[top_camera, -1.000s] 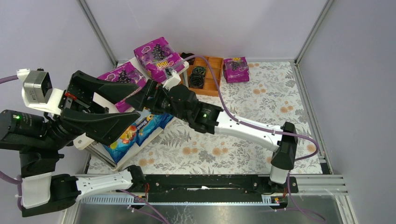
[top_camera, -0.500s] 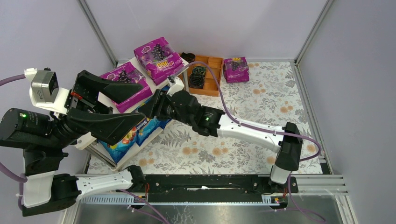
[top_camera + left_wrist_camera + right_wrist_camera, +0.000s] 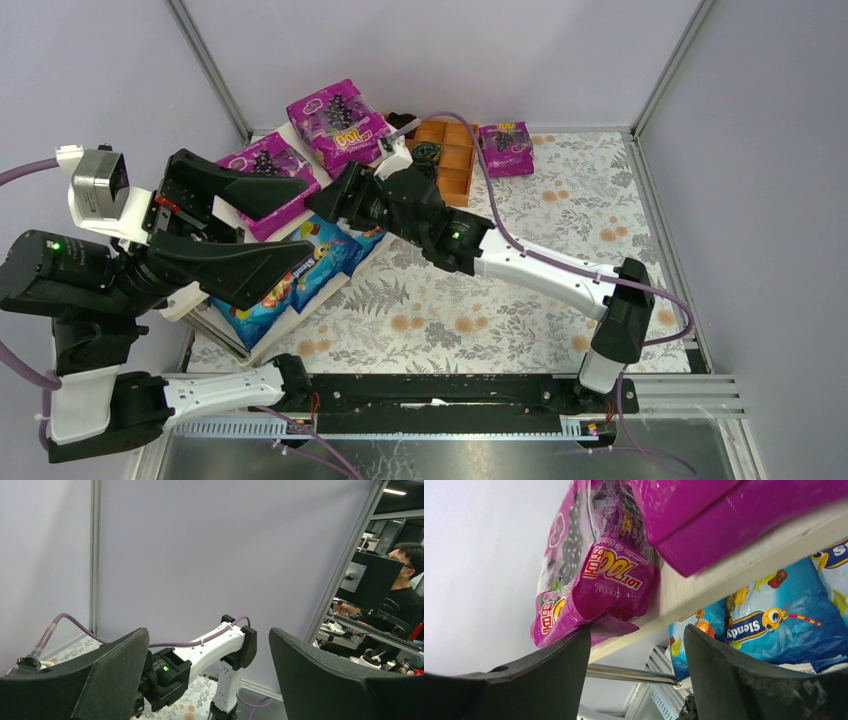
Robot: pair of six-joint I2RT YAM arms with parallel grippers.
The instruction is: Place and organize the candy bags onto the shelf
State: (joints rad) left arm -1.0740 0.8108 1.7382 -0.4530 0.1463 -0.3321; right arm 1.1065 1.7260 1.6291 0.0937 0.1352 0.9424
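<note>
Shelf [image 3: 734, 574] front, crowded.
R gripper [image 3: 636, 635] spread, empty, at top-board edge by purple bag [image 3: 599, 570]; L gripper [image 3: 300, 225] spread, empty, over blue bags [image 3: 335, 255]; tray [image 3: 462, 172] behind.

Agape: left gripper [image 3: 207, 632], right gripper [image 3: 636, 630].

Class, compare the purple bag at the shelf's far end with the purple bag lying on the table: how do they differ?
The shelf bag lies on the top board of the shelf; the table bag lies on the table beside the tray. The shelf bag sits askew; the table bag lies nearly square. Both are purple with grapes.
</note>
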